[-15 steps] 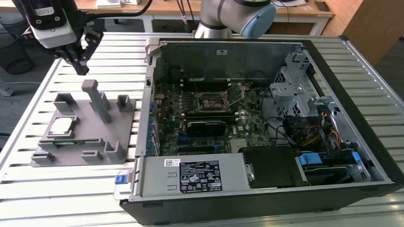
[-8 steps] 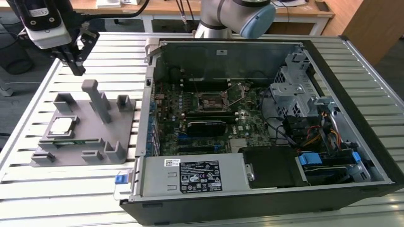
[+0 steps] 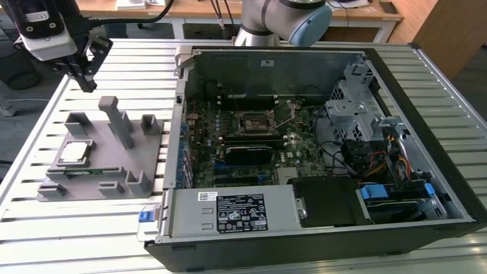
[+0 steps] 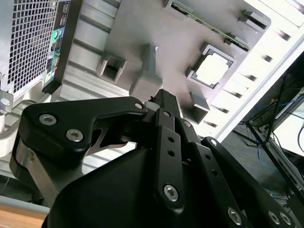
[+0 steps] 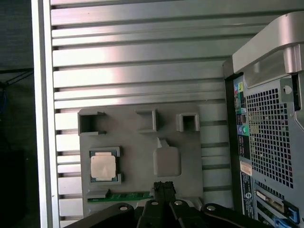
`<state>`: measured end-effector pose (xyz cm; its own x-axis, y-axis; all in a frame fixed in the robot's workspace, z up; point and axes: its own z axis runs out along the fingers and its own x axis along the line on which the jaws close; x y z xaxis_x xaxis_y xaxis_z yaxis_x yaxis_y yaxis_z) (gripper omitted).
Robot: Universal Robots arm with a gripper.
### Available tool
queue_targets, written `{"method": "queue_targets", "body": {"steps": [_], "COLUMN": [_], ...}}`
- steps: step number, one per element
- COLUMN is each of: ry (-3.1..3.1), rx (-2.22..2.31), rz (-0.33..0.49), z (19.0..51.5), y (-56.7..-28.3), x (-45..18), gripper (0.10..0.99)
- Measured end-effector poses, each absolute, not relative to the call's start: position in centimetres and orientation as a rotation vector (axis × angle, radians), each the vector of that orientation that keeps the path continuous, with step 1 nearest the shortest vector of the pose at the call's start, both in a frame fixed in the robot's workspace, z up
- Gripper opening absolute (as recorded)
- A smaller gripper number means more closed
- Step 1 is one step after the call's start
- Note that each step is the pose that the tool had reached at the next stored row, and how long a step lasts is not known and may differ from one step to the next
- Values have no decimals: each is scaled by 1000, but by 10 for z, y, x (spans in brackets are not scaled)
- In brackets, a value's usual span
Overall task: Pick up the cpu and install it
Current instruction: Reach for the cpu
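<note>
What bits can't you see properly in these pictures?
- Exterior view: the socket inside the computer case is too small to show its pins.
- All views: the underside of the cpu, hidden against the grey fixture.
- First wrist view: the end of the green strip, behind the gripper.

Tool (image 3: pixel 88 87) hangs raised, pointing down, closed, gripping nothing

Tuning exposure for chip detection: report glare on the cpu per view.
Exterior view: cpu evenly lit. Second wrist view: its top blows out white. First wrist view: top pale, not blown out; glare streaks the table slats.
</note>
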<state>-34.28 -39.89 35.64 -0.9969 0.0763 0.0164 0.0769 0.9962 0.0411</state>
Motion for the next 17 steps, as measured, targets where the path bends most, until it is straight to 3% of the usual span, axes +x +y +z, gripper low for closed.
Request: {"method": "queue_targets", "body": {"steps": [17], "ry": [-3118], "rx": [-120], "rz": [-65], "z": [348], "y": [-402], "x": [-396], "gripper": [106]}}
